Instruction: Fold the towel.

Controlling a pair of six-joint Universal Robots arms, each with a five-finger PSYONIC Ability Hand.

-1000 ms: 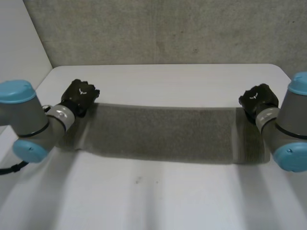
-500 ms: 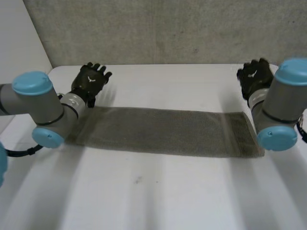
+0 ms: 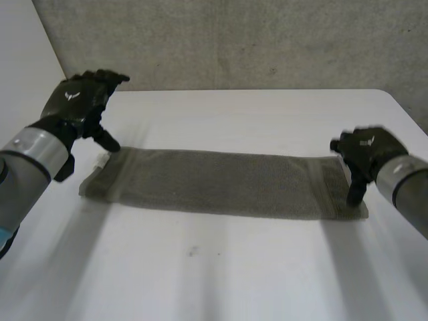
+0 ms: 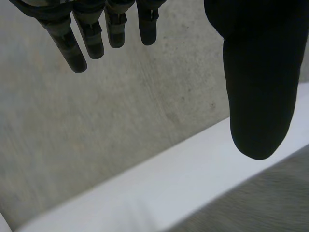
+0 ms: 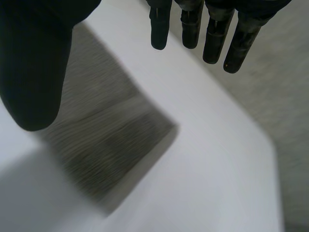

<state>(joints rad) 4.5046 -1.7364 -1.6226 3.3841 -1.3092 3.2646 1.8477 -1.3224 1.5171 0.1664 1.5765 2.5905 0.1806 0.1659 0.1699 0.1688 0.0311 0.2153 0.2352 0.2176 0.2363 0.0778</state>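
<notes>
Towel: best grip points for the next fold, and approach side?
Probably the short ends, one per hand, pinched from above and outside. The towel lies flat as a long strip, with the open left hand at one end and the open right hand at the other.

A white table (image 3: pixel 221 281) is being pictured set before a rough grey wall (image 3: pixel 267 40), whose mottled, concrete-like face is being marked by faint streaks and specks. At the left, the scene is being closed off by a plain white panel (image 3: pixel 23 60) standing beside the table's rounded far corner. The tabletop is being lit softly and evenly, and a small dark speck (image 3: pixel 192 252) is being shown on its near half.
</notes>
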